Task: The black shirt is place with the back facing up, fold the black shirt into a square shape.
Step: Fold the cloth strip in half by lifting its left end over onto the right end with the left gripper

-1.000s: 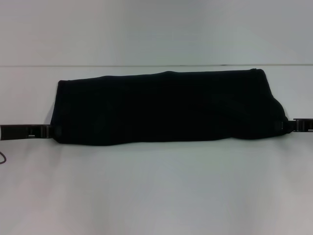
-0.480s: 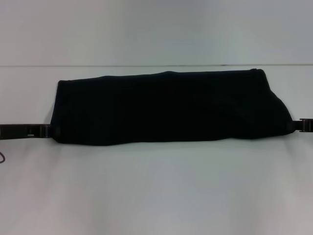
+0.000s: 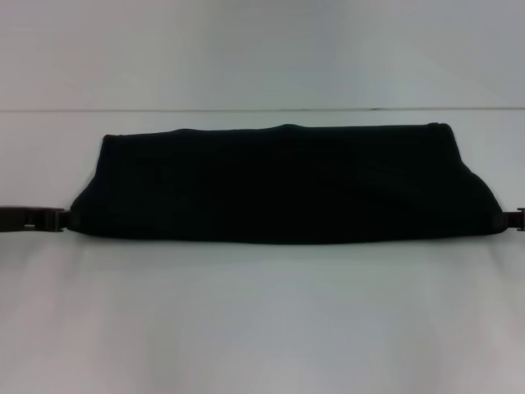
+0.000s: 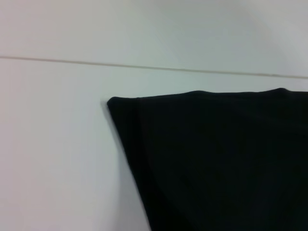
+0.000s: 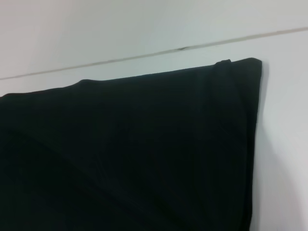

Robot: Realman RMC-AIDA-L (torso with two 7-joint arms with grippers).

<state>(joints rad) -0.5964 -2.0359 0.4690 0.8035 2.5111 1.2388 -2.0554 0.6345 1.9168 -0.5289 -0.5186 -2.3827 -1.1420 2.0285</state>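
The black shirt [image 3: 283,185] lies as a long folded band across the white table, stretched wide at its near edge. My left gripper [image 3: 66,220] is at the shirt's near left corner and my right gripper [image 3: 507,218] at its near right corner, each shut on the cloth, which is drawn out to a point at both ends. The left wrist view shows the shirt's far left corner [image 4: 221,159] and the right wrist view its far right corner [image 5: 134,154]. Neither wrist view shows any fingers.
The white table [image 3: 262,320] runs wide in front of the shirt. A thin seam line [image 3: 246,110] crosses the surface just behind the shirt's far edge.
Both grippers have moved outward, left to the left and right to the right. The shirt's near corners went with them, so the near edge is wider and straighter.
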